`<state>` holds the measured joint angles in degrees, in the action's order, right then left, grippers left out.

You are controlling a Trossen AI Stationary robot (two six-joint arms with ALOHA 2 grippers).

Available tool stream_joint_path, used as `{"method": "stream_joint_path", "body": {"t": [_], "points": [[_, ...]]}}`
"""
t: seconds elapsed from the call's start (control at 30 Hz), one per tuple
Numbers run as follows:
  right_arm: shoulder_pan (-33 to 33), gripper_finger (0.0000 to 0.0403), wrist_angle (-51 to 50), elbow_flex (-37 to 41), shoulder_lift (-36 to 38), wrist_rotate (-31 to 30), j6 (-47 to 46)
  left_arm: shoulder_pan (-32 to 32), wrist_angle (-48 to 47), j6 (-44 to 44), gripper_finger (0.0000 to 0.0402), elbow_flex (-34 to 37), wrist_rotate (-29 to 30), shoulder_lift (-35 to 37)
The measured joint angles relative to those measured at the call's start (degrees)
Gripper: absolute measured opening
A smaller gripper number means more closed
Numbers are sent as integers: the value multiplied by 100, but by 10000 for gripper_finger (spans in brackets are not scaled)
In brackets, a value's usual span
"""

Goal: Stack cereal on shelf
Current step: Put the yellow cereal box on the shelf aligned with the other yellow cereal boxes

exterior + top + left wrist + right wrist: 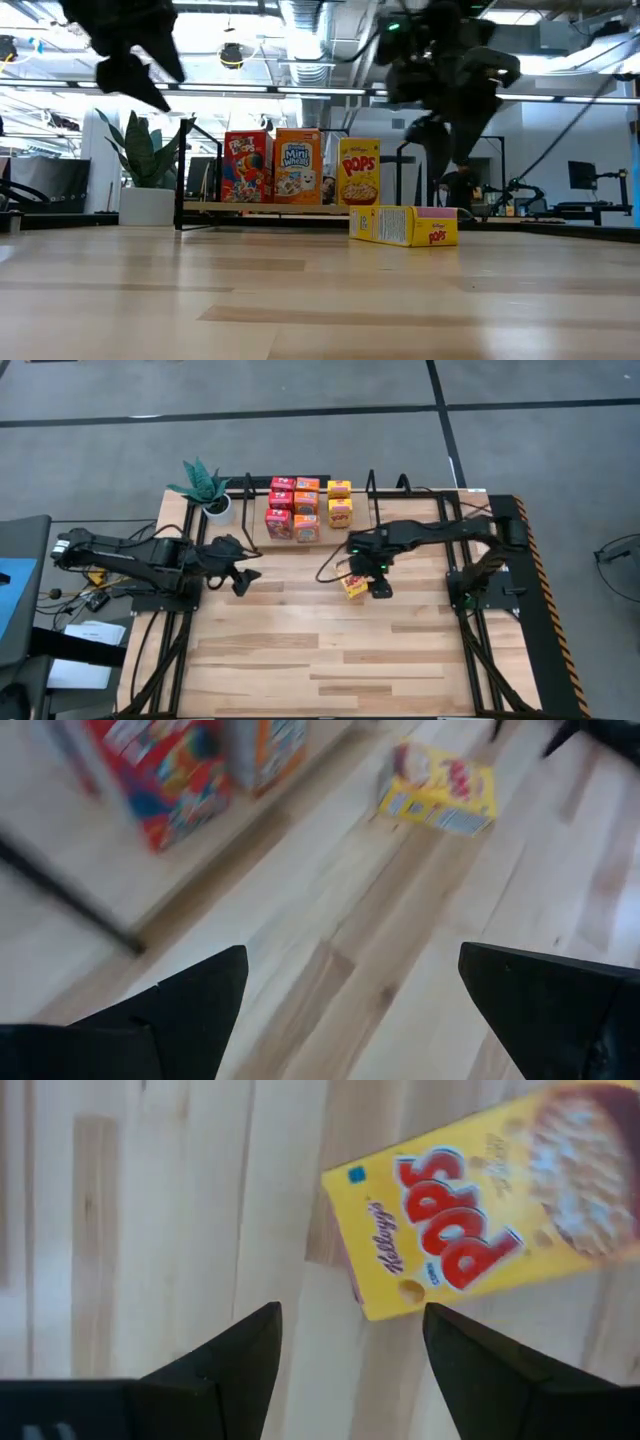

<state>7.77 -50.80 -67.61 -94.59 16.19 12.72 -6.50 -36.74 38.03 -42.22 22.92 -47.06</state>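
The shelf (372, 488) stands along the far edge of the table. Several red, orange and yellow cereal boxes (306, 506) stand upright on it; the low view shows a red box (247, 167), an orange box (297, 166) and a yellow box (359, 172) in front. One more yellow box (354, 586) (404, 225) (470, 1230) lies flat on the table in front of the shelf. My right gripper (379, 586) (350, 1340) hovers open just right of and above this box, touching nothing. My left gripper (240, 576) (350, 990) is open in the air over the table's left half.
A potted plant in a white pot (216, 506) stands at the shelf's left end. A black cable hangs from my right arm near the lying box. Bare wood (330, 660) fills the near half of the table.
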Motion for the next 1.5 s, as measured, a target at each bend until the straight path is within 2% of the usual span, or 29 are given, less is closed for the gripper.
{"method": "stream_joint_path", "body": {"t": [0.23,0.33,0.47,0.6,0.77,1.07,1.17,1.23,1.5], "points": [[-149,222,2561,1820,1319,-548,-1576,39,1178,-565,355,0,67,-733],[-235,189,3168,2296,1454,-894,-1852,97,1758,-810,355,0,69,-1096],[-243,142,3579,2583,1299,-894,-1940,316,2365,-907,355,0,-75,-1603],[-313,105,3663,2612,1032,-892,-1936,501,2761,-910,355,2,-432,-2066],[-538,82,3667,2601,923,-885,-1982,607,3370,-1011,355,2,-468,-2564],[-1128,76,3955,2613,936,-873,-2140,679,5456,-1104,354,2,-1152,-3913],[-1224,75,4121,2620,1135,-850,-2291,686,6305,-1037,354,0,-1498,-4406],[-1310,75,3964,2620,1288,-852,-2333,686,6655,-969,353,-2,-1500,-4680],[-1740,75,3513,2620,1441,-863,-2589,830,6712,-1114,313,-583,-1274,-5526]]}}
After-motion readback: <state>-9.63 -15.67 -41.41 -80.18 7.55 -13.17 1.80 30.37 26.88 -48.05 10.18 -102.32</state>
